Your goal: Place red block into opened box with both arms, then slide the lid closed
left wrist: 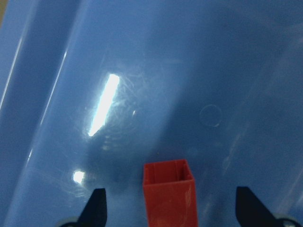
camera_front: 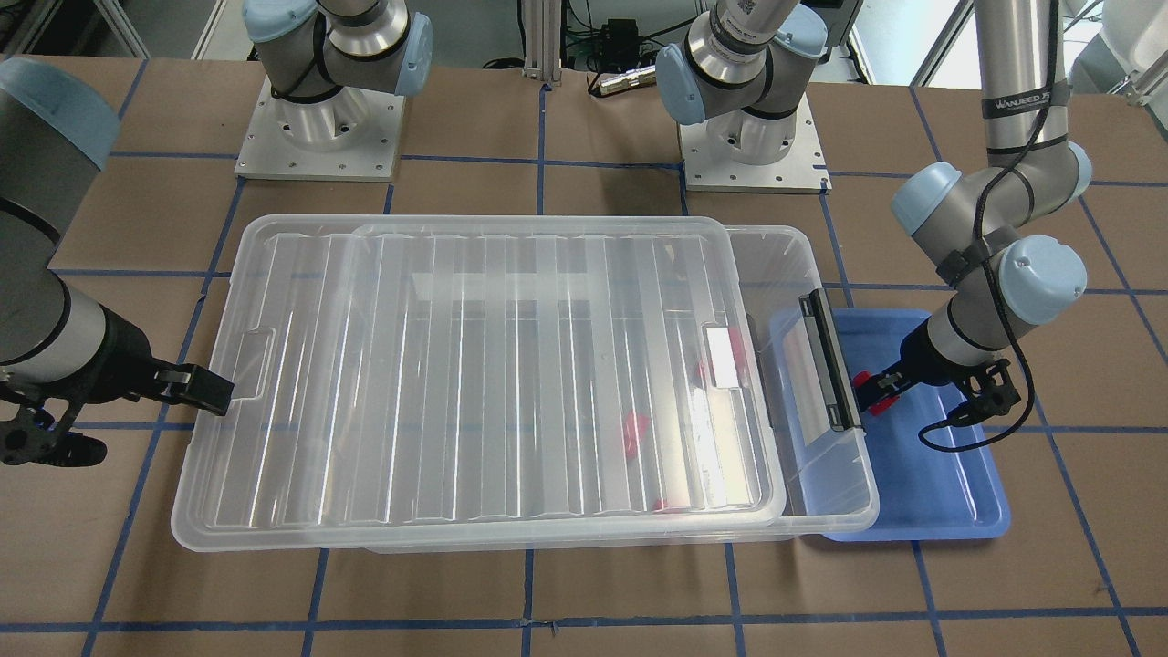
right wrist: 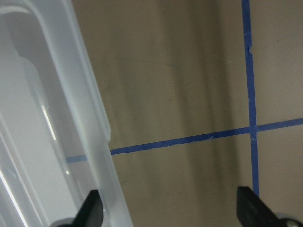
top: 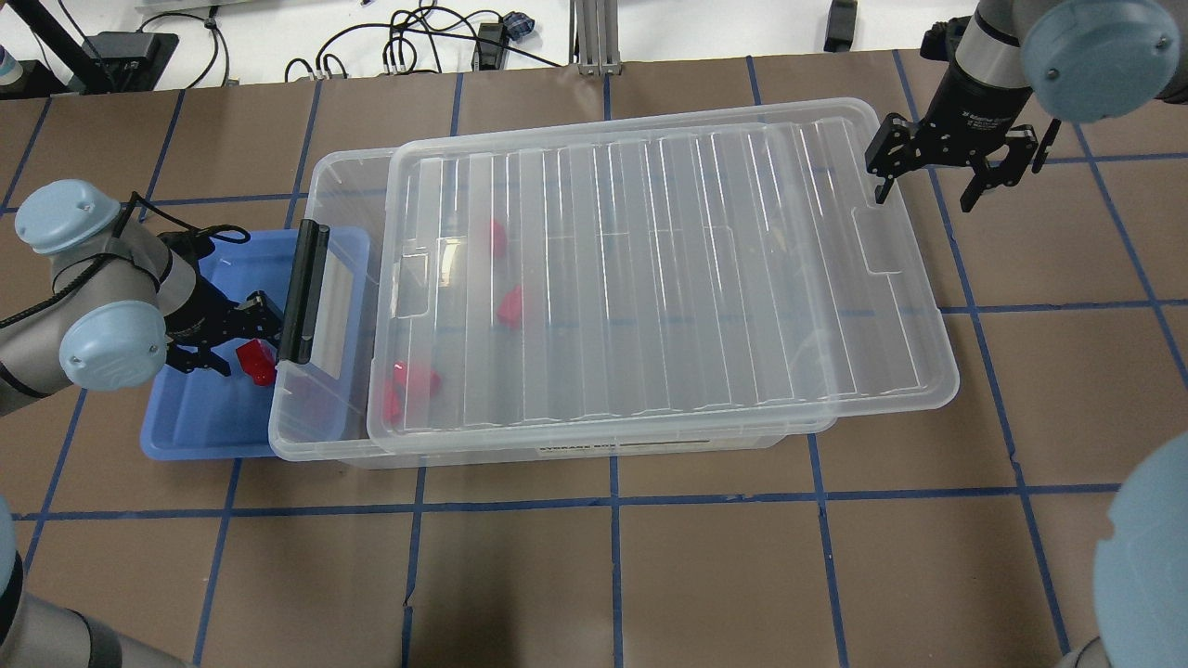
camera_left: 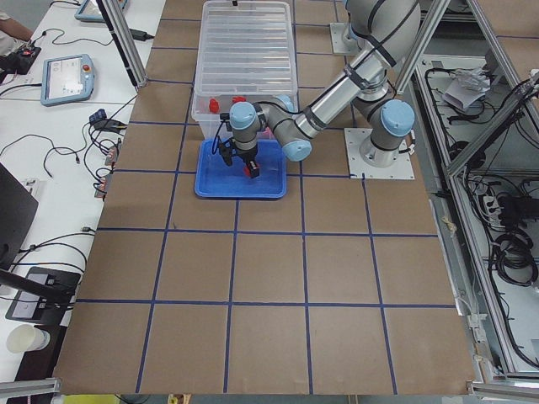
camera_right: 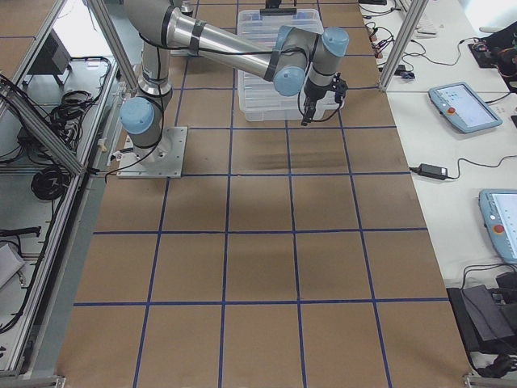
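A red block (left wrist: 169,191) lies on the floor of a blue tray (top: 200,417), between the wide-apart fingers of my left gripper (top: 230,337). That gripper is open and neither finger touches the block. The see-through box (top: 334,186) lies across the table with its black latch (top: 302,292) over the tray's edge. The ridged lid (top: 668,278) rests on the box, shifted toward my right arm, so a gap stays uncovered at the latch end. My right gripper (top: 928,186) hangs open over the lid's far short end, holding nothing.
Other red blocks (top: 510,306) lie inside the box under the lid. The two arm bases (camera_front: 319,137) stand on metal plates behind the box. Brown table with blue tape lines (top: 613,482) stretches in front of the box.
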Motion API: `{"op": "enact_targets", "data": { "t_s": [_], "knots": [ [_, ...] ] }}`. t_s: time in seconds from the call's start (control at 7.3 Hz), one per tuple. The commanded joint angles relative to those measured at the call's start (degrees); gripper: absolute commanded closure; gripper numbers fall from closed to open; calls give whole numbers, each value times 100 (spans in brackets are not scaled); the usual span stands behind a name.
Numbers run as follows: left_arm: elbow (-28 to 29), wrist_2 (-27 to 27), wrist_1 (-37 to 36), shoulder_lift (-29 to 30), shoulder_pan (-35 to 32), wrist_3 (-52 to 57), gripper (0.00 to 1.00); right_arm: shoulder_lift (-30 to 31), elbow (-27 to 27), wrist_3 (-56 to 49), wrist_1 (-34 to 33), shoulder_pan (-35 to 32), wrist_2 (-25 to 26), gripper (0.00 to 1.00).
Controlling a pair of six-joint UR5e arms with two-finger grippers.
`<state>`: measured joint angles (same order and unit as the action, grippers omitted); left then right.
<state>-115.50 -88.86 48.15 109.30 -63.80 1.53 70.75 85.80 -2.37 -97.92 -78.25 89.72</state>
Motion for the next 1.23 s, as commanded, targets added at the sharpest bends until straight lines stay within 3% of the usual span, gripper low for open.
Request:
{"op": "enact_targets", "data": {
  "t_s": [0.0, 0.41, 0.55, 0.82, 0.96, 1.1],
  "knots": [
    [10, -9, 115, -23, 0, 40, 82, 0, -2, -455, 1, 265, 1, 0],
    [220, 53, 704, -251, -53, 75, 100, -8, -29, -607, -8, 328, 254, 0],
    [630, 53, 1262, -364, -79, 171, 100, -17, -20, -824, -17, 328, 265, 0],
    [2313, 88, 3794, -567, -158, 312, 100, -17, -20, -906, -25, 336, 274, 0],
    [2835, 105, 4443, -620, -333, 313, 100, -17, -20, -1028, -34, 415, 274, 0],
    [3031, 140, 4527, -742, -804, 260, 100, -17, -20, -1194, -34, 529, 274, 0]
  ]
}}
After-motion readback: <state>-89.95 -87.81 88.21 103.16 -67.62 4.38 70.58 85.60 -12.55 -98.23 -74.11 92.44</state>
